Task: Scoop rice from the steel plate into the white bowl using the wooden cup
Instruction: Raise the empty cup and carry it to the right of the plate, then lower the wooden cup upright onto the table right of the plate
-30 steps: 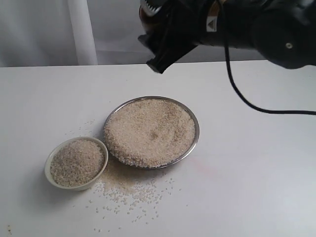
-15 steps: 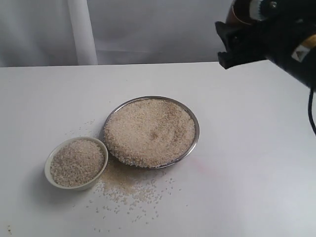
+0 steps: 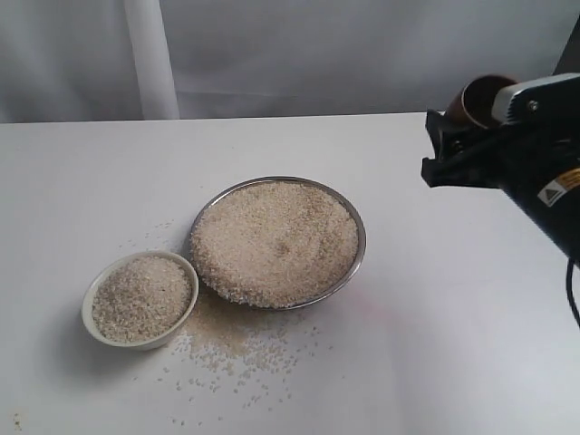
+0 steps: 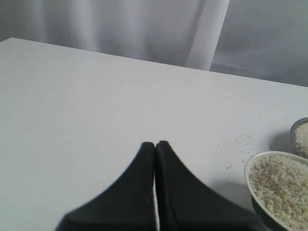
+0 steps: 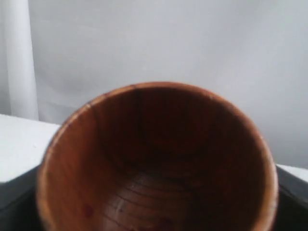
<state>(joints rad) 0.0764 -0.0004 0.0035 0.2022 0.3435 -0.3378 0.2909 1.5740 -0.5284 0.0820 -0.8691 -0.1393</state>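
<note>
Swung from top centre to right edge, right gripper (image 3: 462,136) clamped wide around cup (image 3: 480,95), left gripper (image 4: 155,147) closed on nothing, rice (image 3: 272,240) heaped in plate (image 3: 361,237) mid-frame, bowl (image 3: 88,308) lower left.

In the exterior view the wooden cup (image 3: 478,94) is mostly hidden behind the right pincer (image 3: 442,154), with only its rim showing, and the arm (image 3: 544,172) runs off the right edge. The right wrist view shows the cup blurred and its lower part cut off, and the pincer is covered but for dark corners. In the left wrist view the white bowl (image 4: 248,174) is cropped at the edge, the steel plate (image 4: 293,134) is a mere sliver, and the left pincer (image 4: 155,144) loses its base.
</note>
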